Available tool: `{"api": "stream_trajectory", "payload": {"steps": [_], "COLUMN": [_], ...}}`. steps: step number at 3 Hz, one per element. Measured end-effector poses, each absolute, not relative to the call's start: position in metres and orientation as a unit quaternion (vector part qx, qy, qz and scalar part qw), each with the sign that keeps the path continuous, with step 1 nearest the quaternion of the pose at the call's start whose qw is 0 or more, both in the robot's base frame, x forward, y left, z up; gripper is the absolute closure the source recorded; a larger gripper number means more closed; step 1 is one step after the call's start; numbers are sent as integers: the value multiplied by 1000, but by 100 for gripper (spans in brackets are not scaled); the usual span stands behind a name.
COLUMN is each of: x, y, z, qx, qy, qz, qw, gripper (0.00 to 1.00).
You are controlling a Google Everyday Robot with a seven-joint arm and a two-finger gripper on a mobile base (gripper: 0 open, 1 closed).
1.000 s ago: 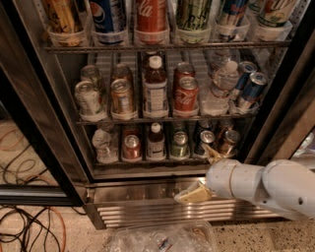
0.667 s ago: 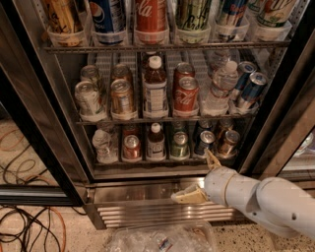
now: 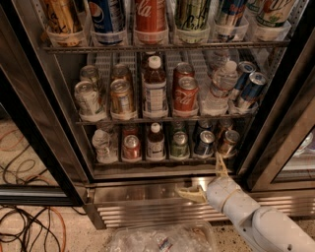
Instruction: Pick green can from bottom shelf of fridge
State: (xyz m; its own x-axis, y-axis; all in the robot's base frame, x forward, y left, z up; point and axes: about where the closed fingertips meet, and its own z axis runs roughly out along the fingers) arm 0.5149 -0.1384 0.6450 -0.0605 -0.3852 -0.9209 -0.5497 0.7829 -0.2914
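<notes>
Nearest, crumpled clear plastic point(image 3: 162, 238) lies on the floor. Just above it the gripper point(image 3: 198, 173) sits low before the fridge point(image 3: 142, 194), by its ribbed steel base, jaws spread wide open and holding nothing, one finger pointing left, the other up toward the bottom shelf point(image 3: 113, 166). On that shelf the green can point(image 3: 179, 144) stands upright in a lane between a dark bottle point(image 3: 156, 141) and a dark blue can point(image 3: 203, 143): green wall, shiny silver top, its label unreadable. On the racks above, two red cans bear Coca-Cola script
</notes>
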Motion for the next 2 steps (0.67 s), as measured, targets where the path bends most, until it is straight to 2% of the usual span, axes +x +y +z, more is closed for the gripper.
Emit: {"api": "stream_trajectory", "payload": {"steps": [1, 2], "x": [536, 536], "y": [-148, -144], "z": [630, 614], "qx": [-296, -284], "qy": [706, 708], "qz": [58, 73], "qw": [641, 643], "gripper": [0, 0]}}
